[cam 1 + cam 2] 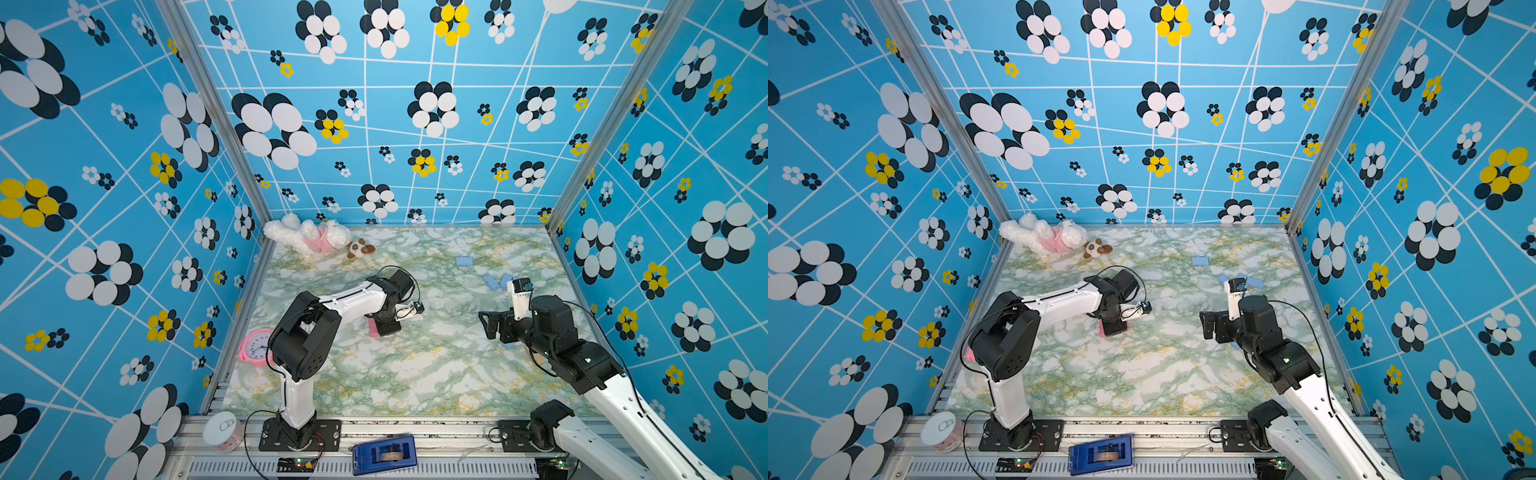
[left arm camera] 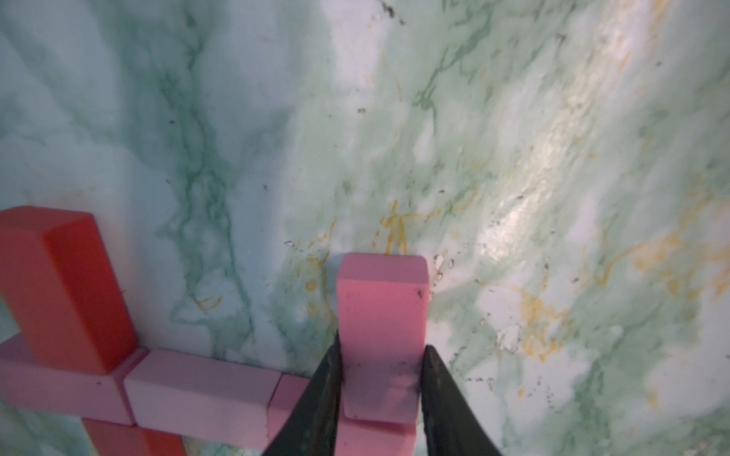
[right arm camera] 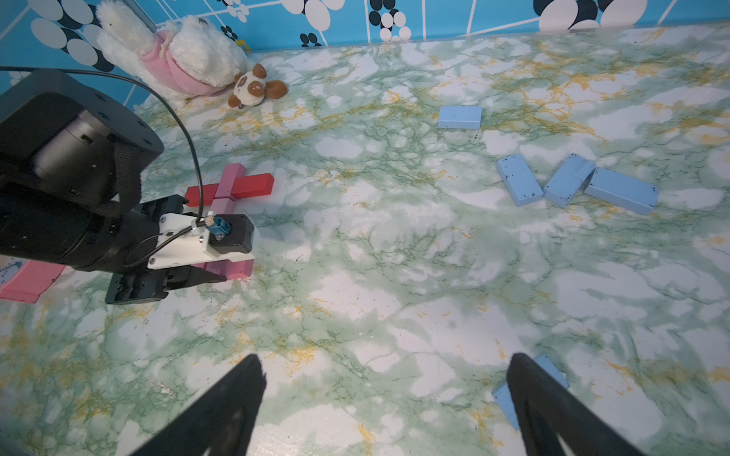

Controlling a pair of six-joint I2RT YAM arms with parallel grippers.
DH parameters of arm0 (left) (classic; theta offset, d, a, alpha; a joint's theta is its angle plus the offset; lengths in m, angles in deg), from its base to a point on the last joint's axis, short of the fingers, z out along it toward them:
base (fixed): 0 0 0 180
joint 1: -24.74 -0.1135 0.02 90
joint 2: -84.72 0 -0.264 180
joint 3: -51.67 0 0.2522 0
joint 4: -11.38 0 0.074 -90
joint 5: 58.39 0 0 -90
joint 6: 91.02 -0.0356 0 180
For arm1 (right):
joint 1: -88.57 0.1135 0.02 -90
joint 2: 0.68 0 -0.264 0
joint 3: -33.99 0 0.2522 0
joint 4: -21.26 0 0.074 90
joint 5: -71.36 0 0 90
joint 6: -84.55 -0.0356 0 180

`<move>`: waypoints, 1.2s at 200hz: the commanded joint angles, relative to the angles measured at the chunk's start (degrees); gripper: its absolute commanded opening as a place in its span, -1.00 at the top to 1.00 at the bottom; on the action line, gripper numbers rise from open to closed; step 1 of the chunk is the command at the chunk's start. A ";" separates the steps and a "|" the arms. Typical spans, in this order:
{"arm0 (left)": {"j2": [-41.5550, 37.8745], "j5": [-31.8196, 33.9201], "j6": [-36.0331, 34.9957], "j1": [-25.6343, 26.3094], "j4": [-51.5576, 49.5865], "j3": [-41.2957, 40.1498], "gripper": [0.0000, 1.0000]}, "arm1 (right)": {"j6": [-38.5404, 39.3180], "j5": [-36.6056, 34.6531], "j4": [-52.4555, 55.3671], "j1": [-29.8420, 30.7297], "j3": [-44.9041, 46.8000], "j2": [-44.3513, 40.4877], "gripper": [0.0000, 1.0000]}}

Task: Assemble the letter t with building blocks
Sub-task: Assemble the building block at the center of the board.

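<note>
In the left wrist view my left gripper point(image 2: 381, 355) is shut on a pink block point(image 2: 381, 312), one finger pressed on each long side. That block lies at the end of a row of pink blocks point(image 2: 197, 391), at a right angle to it. Two red blocks point(image 2: 67, 292), one on each side, cross the row near its other end. In both top views the left gripper point(image 1: 384, 328) points down at the table's middle. My right gripper point(image 3: 385, 371) hangs open and empty over bare table, with one light blue block point(image 3: 501, 398) beside a finger. Several more light blue blocks point(image 3: 569, 179) lie loose further back.
A white-and-pink plush toy point(image 1: 307, 237) and a small brown-and-white plush point(image 1: 359, 248) lie at the back left corner. A pink alarm clock point(image 1: 255, 347) stands by the left wall, behind the left arm. A can point(image 1: 222, 430) and a blue box point(image 1: 384, 453) sit on the front rail.
</note>
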 commanded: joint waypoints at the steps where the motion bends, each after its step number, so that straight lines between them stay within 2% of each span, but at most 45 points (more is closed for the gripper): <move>1: 1.59 1.18 -0.64 0.34 -1.57 -1.82 0.31 | 0.59 0.39 0.35 0.49 -0.99 -0.03 -0.99; 240: 0.05 2.83 -0.39 -0.80 -0.49 -4.32 0.41 | 0.68 0.39 -0.25 0.49 -0.80 0.23 -0.99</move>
